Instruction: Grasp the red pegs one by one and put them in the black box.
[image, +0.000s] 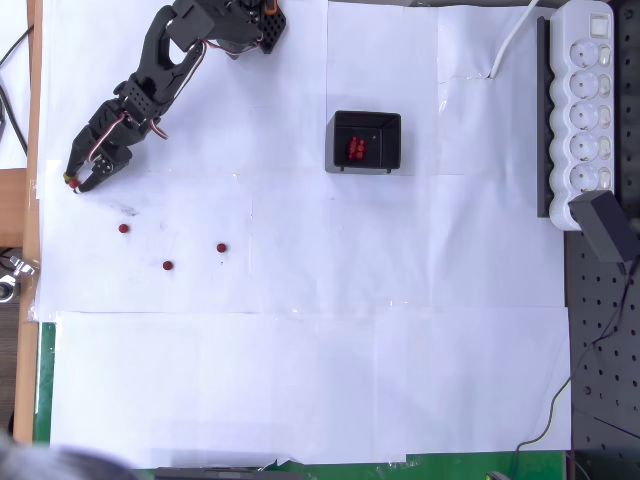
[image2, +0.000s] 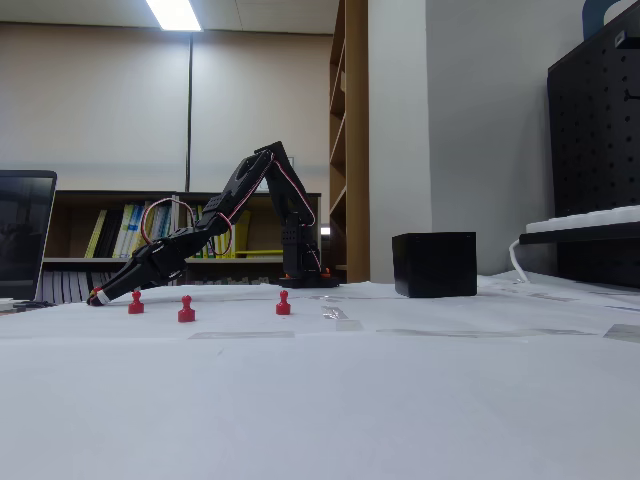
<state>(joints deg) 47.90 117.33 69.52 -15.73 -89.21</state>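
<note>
1. Arm: the black jointed robot arm (image: 170, 60) reaches low toward the left paper edge in the overhead view, its gripper (image: 78, 181) at the table, closed on a small red peg (image: 74, 184).
2. Three small red plastic pegs (image: 123, 228) (image: 168, 266) (image: 221, 248) stand upright nearby, apart.
3. The small square glossy black box (image: 365, 141) sits well right, holding red pegs.
4. A white power strip (image: 585, 100) lies far right.

I see white paper sheets (image: 300, 330) taped over the table. At the overhead view's right edge lies a white multi-socket power strip (image: 585, 95), its white cable (image: 510, 45) running off the top. In the fixed view, a wooden bookshelf (image2: 120, 235) of books stands behind, a dark laptop screen (image2: 25, 235) at left.
</note>
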